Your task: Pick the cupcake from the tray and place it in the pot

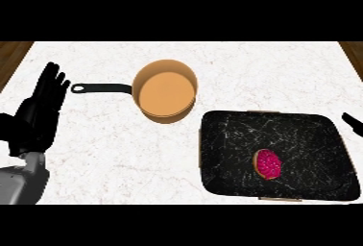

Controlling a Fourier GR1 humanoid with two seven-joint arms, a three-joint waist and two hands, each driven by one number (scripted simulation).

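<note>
A cupcake [268,164] with pink frosting lies on the black marbled tray [234,129] at the lower right of the counter. An orange pot [166,91] with a black handle [102,88] stands at the middle, up and left of the tray. My left hand [44,103] rests open at the left edge, fingers up, close beside the end of the pot's handle. Only a black tip of my right hand [352,122] shows at the right edge, just beyond the tray's right rim.
The white marble counter [127,158] stretches between the left hand and the tray. Brown wooden floor shows past the counter's far corners [14,53].
</note>
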